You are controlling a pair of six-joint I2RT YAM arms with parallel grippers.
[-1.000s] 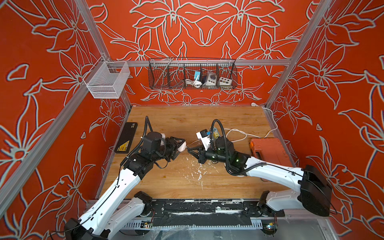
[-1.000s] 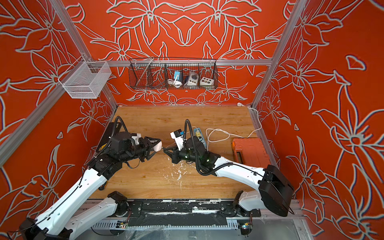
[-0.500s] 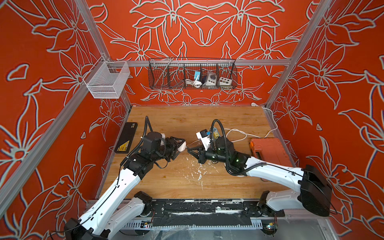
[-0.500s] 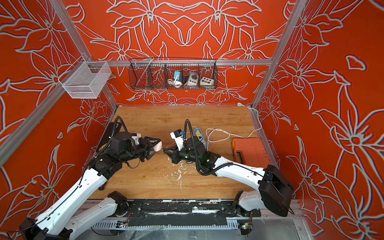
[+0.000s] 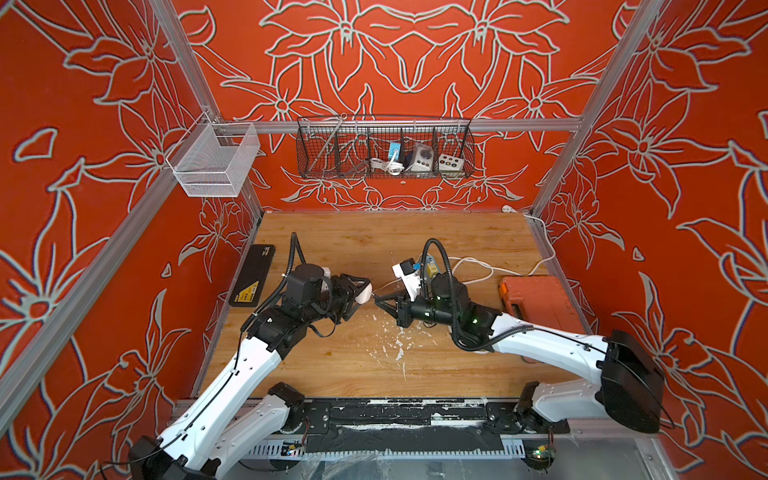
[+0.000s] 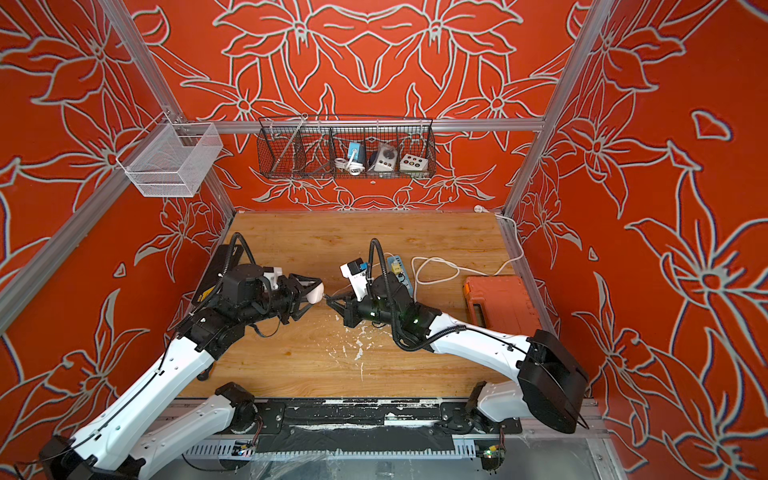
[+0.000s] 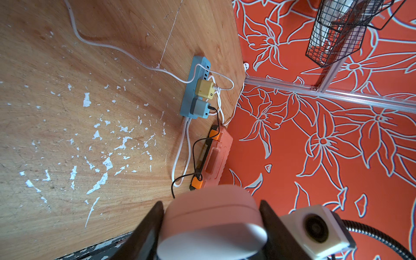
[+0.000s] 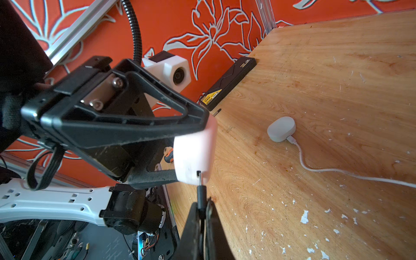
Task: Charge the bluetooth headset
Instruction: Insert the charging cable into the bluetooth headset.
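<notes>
In both top views my left gripper (image 5: pixel 360 287) holds the pale earbud case (image 5: pixel 366 296) above the middle of the wooden table (image 5: pixel 374 241). My right gripper (image 5: pixel 376 300) points at it from the opposite side, very near.

In the left wrist view my fingers (image 7: pixel 147 227) press the case from two sides. Behind it lies the blue power strip (image 7: pixel 191 90) with a black cable (image 7: pixel 193 155).

In the right wrist view my right jaws are closed narrow on the black plug (image 8: pixel 201 193). Its metal tip touches the port of the case.
</notes>
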